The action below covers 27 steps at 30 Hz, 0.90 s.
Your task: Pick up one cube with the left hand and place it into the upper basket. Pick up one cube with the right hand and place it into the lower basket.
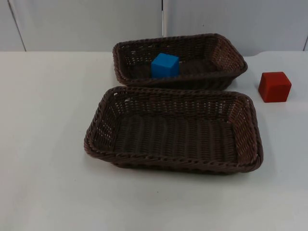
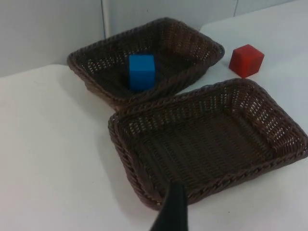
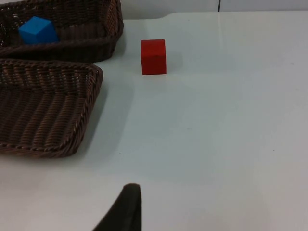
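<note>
A blue cube (image 1: 164, 65) lies inside the upper brown wicker basket (image 1: 226, 54), toward its left half. The lower basket (image 1: 173, 163) in front of it holds nothing. A red cube (image 1: 274, 86) stands on the white table to the right of the upper basket, clear of both rims. My left gripper (image 2: 172, 214) waits well back, above the table off the lower basket's (image 2: 120, 144) left front corner. My right gripper (image 3: 126, 209) waits far from the red cube (image 3: 153, 57), over bare table to the right of the lower basket (image 3: 91, 77).
The two baskets stand close together, the upper one's front wall almost against the lower one's back rim. The grey partition wall (image 1: 86, 24) rises just behind the upper basket. White table stretches to the left, front and right of the baskets.
</note>
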### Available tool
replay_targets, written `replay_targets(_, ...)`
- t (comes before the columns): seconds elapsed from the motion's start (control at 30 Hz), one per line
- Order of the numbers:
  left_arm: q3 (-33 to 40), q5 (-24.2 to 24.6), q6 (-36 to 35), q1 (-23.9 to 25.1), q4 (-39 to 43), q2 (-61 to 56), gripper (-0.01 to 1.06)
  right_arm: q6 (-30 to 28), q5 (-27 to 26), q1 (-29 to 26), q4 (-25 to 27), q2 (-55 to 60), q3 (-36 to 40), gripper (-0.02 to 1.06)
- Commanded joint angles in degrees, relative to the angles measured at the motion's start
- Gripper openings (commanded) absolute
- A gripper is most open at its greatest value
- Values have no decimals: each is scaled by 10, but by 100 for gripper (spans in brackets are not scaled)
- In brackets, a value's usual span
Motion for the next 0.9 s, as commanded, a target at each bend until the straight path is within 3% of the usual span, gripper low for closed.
replay_targets(0.0,2,3,-4,1,2,-3,72,-1,-3,-3,4,-2,4,105)
replay_targets(0.27,2,3,-4,1,9,-3,72,1,-3,-3,2,-2,4,105)
replay_targets(0.43,2,3,-4,1,9,-3,72,48,-17,-3,-4,3,-7,105)
replay_targets(0.87,2,6,-4,1,9,-3,72,49,-35,-3,-4,172,-38,105)
